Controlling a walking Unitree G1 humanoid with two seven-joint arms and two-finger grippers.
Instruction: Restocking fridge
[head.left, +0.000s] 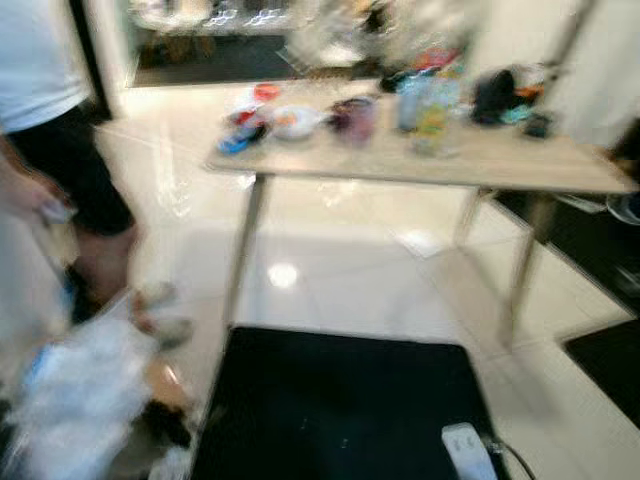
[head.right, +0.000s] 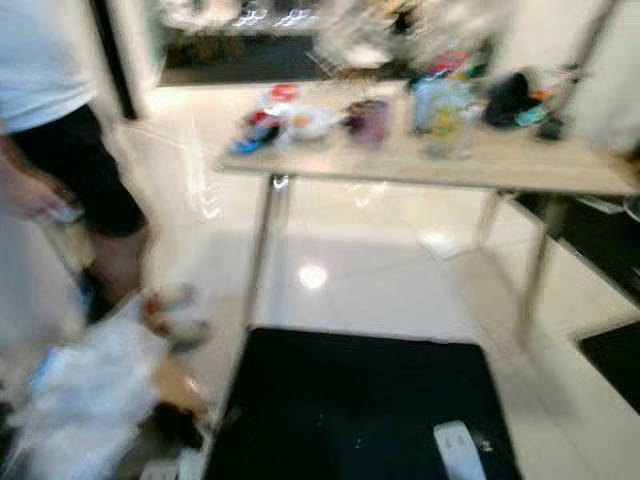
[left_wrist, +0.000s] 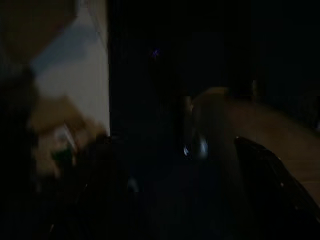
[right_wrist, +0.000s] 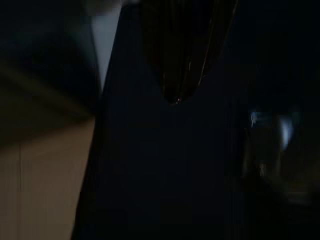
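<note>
Several blurred groceries, bottles (head.left: 432, 105) and bowls (head.left: 293, 122), sit on the tabletop (head.left: 520, 160) well ahead of my moving tools; their grip state I cannot tell. Step: approaching the stock. Next: close in, choose one item.

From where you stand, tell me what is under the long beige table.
Under the long beige table: glossy white floor tiles and thin metal legs. The black mat lies nearer. Blur hides anything small.

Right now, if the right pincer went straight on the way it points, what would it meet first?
Hard to say in this dark view. One black finger points at a broad dark surface, perhaps the black mat, so probably that comes first.
</note>
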